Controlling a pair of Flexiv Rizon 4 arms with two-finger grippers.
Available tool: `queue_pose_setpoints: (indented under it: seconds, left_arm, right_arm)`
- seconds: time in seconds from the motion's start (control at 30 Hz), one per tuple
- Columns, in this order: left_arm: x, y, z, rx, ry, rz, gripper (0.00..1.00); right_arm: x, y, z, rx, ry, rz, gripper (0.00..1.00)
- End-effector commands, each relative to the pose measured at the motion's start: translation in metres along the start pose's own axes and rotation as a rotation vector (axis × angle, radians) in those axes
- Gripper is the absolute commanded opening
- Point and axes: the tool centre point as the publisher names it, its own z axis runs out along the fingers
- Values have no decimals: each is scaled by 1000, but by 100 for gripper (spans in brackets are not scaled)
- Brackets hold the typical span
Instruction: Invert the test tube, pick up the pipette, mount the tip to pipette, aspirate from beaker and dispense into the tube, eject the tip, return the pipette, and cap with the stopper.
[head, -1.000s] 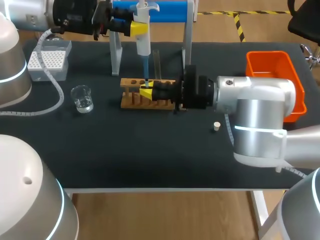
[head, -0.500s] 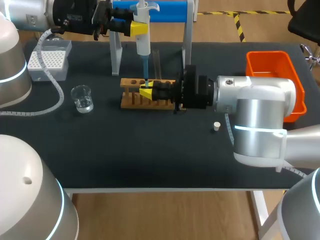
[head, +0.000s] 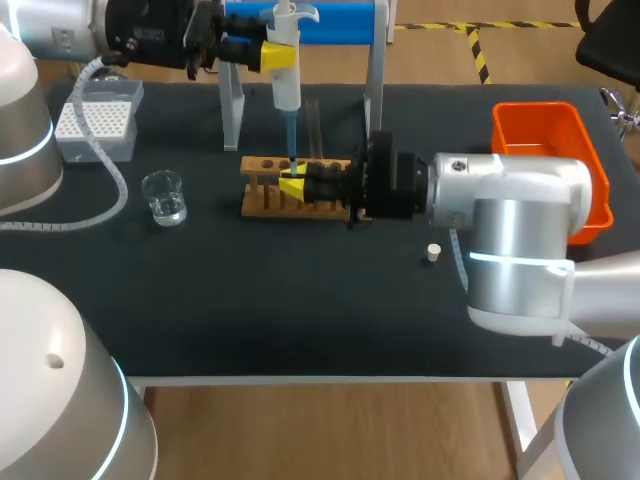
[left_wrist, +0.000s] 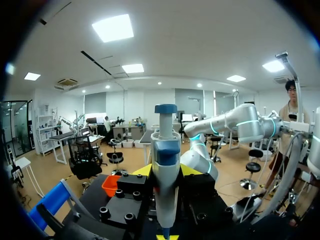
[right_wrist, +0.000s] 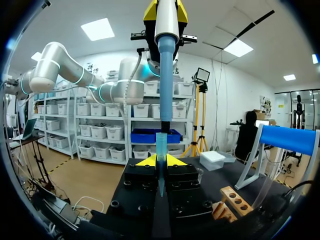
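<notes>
Pipette (head: 286, 85) gripped tight by left gripper (head: 277, 55), held upright above wooden rack (head: 268, 200). Pipette tip (right_wrist: 160, 185) squeezed by right gripper (head: 293, 186) at rack; nozzle at its top.

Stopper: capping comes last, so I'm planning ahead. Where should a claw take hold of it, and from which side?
Probably its side wall, from straight above. The stopper is a short white plug that sits alone on the black table, free all round, so a claw can straddle it. Which end is up is too small to tell.
</notes>
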Motion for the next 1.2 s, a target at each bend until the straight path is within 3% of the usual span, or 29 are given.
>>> queue_pose_setpoints:
  seconds: [0.03, 0.7, 1.2]
  left_arm:
    - [-1, 0, 0, 1, 2, 0, 0]
    - [-1, 0, 0, 1, 2, 0, 0]
    - [-1, 0, 0, 1, 2, 0, 0]
  right_arm:
    - [0, -4, -2, 0, 2, 3, 0]
    - [-3, -2, -4, -1, 6, -49, 0]
    - [-1, 12, -1, -13, 19, -70, 0]
